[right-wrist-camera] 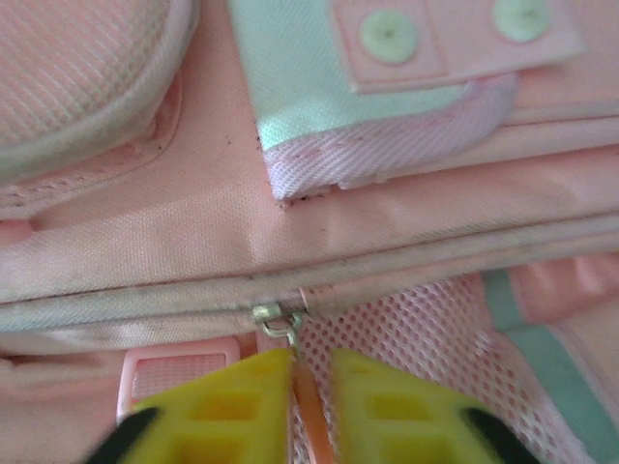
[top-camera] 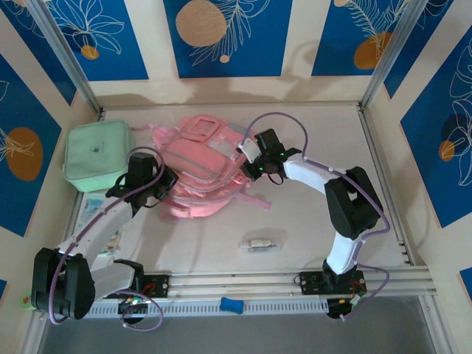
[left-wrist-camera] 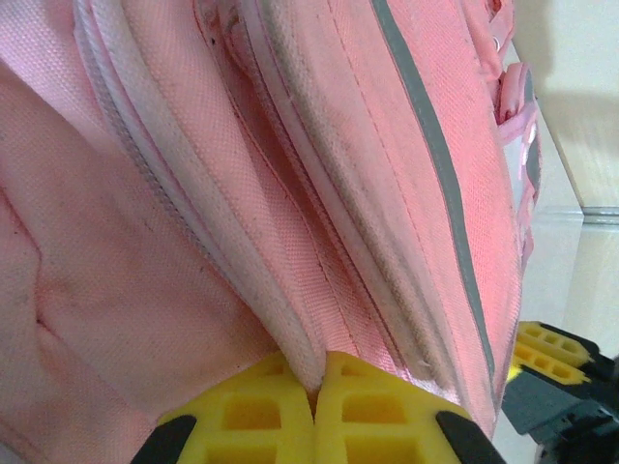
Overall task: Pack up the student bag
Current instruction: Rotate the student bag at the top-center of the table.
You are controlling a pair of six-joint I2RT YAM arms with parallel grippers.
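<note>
Left wrist, left tool [left-wrist-camera: 314, 387] pinching student bag [left-wrist-camera: 290, 193] fabric, right tool [right-wrist-camera: 309, 377] straddling zip pull [right-wrist-camera: 306, 425], grip unclear

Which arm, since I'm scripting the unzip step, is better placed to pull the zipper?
Right. The right gripper straddles the pink pull tab just below the zipper slider. The left gripper is shut, pinching a fold of the student bag, likely steadying it.

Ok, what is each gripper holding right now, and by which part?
The left gripper has its jaws shut on a seam fold of the student bag. The right gripper has the pink zip pull between its jaws; whether clamped cannot be told.
</note>
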